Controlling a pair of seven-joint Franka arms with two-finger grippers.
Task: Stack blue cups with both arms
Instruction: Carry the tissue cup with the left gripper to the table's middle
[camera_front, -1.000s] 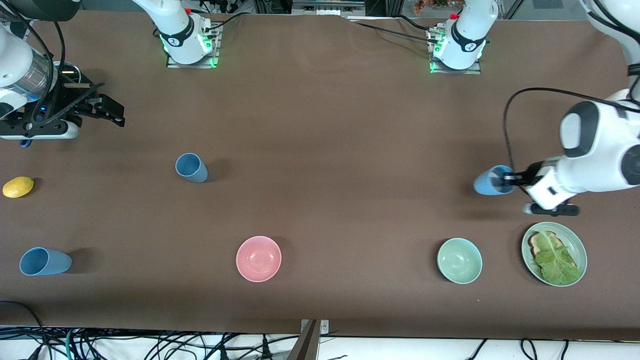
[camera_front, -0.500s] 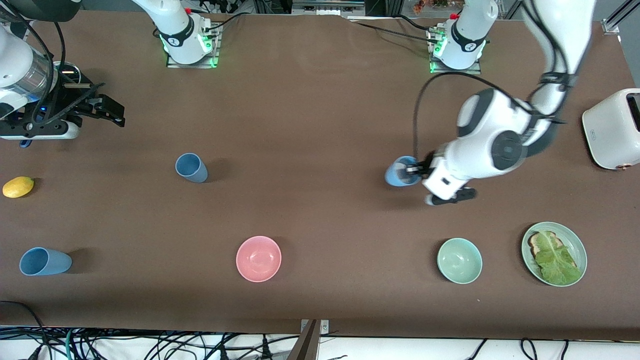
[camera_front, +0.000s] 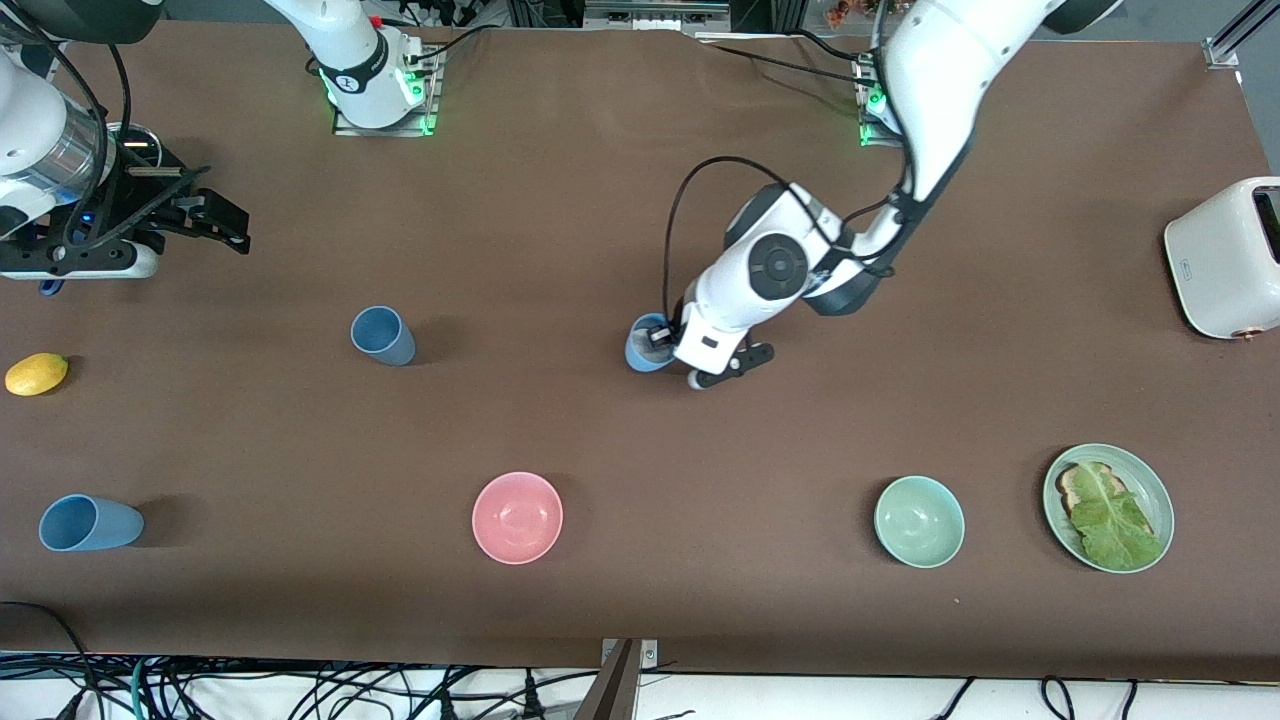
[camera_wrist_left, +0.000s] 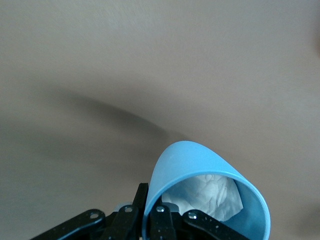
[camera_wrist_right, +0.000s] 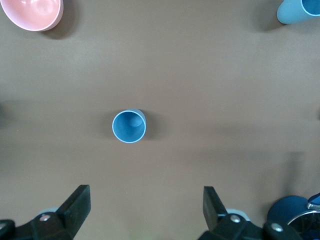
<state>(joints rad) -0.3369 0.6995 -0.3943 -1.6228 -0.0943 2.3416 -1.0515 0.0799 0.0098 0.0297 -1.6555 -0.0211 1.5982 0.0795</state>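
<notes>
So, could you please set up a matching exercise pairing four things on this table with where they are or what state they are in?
Things:
1. left hand
2. right hand
3. pink bowl
4. green plate

States:
A. holds toast and lettuce
B. open, above an upright blue cup
C. shut on a blue cup with a whitish inside
D. empty, beside the green bowl, toward the right arm's end

Pairs: 1-C, 2-B, 3-D, 4-A
</notes>
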